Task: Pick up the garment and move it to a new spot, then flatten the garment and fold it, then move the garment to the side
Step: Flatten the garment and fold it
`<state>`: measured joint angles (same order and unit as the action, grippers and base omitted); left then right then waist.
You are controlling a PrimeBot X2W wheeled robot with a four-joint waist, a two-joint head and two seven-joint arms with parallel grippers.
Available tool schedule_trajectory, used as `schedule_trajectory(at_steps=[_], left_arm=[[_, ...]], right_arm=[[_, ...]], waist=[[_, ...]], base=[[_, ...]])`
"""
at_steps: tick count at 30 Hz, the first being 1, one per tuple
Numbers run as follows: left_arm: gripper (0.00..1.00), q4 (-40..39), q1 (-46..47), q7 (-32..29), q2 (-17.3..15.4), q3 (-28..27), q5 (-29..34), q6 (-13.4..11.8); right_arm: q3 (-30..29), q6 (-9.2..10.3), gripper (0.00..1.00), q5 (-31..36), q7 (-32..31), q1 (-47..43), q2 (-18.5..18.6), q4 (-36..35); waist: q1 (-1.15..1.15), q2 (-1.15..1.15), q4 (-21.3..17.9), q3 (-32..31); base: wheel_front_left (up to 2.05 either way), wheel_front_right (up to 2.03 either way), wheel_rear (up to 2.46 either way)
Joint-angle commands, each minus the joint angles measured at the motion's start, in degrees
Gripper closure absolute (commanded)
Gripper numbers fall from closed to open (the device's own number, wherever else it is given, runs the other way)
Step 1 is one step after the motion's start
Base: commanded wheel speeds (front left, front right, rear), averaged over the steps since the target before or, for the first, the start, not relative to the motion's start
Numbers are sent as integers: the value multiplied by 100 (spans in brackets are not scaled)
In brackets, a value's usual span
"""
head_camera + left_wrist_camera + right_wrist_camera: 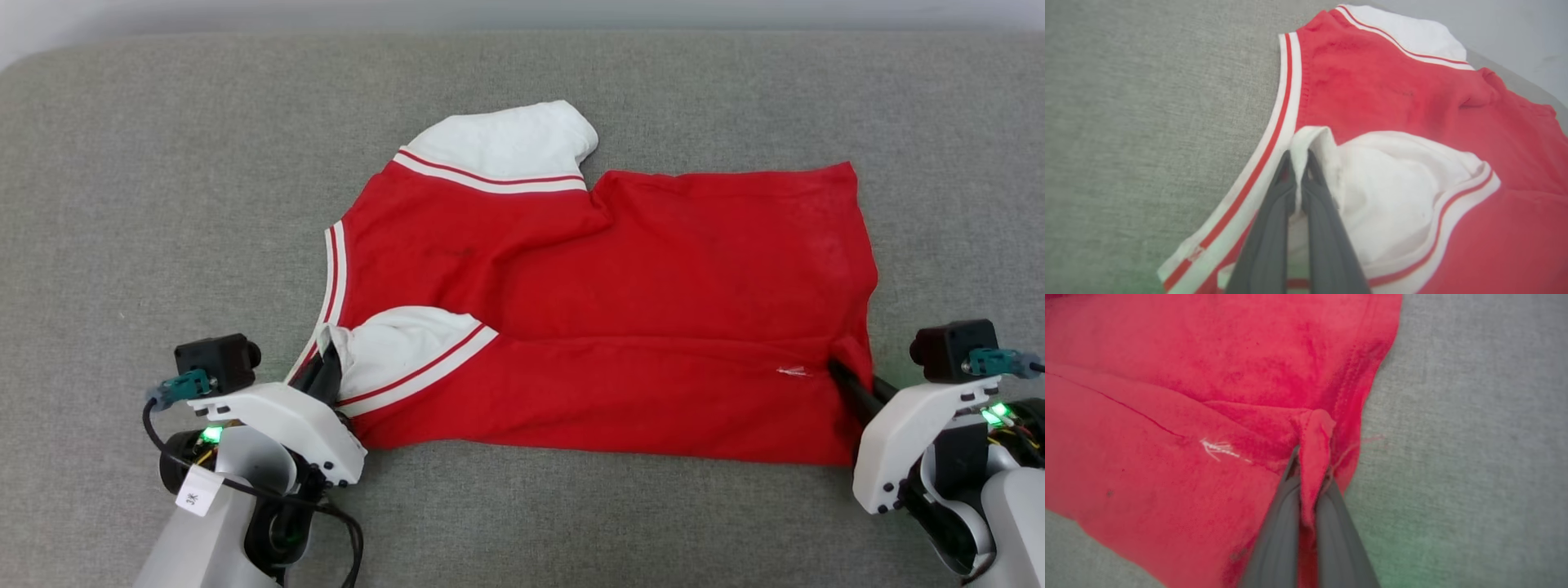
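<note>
Left end effector (326, 363) sits at about 8 o'clock in the head view. Its two dark fingers (1274, 212) are closed on a pinch of the near white sleeve (400, 339) beside the striped neckline trim (333, 269). Right end effector (837, 369), at about 4 o'clock, is likewise clamped, on a bunched ridge of red cloth at the hem edge. The red short-sleeved shirt (620, 278) lies spread across the middle of the grey fabric-covered worktop (163, 163), with its neckline toward 9 o'clock and its hem toward 3 o'clock. Its near long edge is folded over onto the body. The far white sleeve (510, 139) sticks out toward 12 o'clock. A small white thread mark (792, 372) lies just at 9 o'clock of the right fingertips.
</note>
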<state>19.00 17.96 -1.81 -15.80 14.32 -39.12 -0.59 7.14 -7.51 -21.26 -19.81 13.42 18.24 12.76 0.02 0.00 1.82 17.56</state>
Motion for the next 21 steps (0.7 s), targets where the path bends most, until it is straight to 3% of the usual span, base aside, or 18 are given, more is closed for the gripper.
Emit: schedule_trajectory(at_steps=[1,3,4,5,6,7,8,14,21], left_arm=[[100,158,109,30,22,13,-55,71],[100,404,175,30,73,62,-87,163],[100,509,204,45,96,75,-102,210],[100,597,236,57,107,96,-104,251],[90,679,258,82,111,107,-103,277],[54,751,269,108,117,116,-116,307],[0,805,281,153,112,106,-113,324],[0,916,208,357,2,-15,-144,309],[0,583,-10,-117,-427,-211,-309,144]], right_arm=[[113,4,100,-38,57,79,-3,191],[199,4,95,-71,177,133,-6,398],[227,4,71,-79,235,141,-12,484],[253,4,19,-63,319,147,3,557],[269,4,0,-90,386,138,-7,624],[279,4,0,-77,495,128,0,665],[241,6,0,-34,703,125,11,669],[6,4,0,70,1918,-95,-205,542],[-235,4,0,259,2463,-546,-533,236]], waist=[[-2,0,2,43],[-2,0,11,39],[-2,0,17,24],[-2,0,28,-3],[-2,0,36,-36],[-2,0,43,-75],[-2,0,51,-129],[-2,0,33,-558],[-2,0,-54,-1038]], base=[[0,0,0],[0,0,0],[0,0,0],[0,0,0],[0,0,0],[0,0,0],[0,0,0],[0,0,0],[0,0,0]])
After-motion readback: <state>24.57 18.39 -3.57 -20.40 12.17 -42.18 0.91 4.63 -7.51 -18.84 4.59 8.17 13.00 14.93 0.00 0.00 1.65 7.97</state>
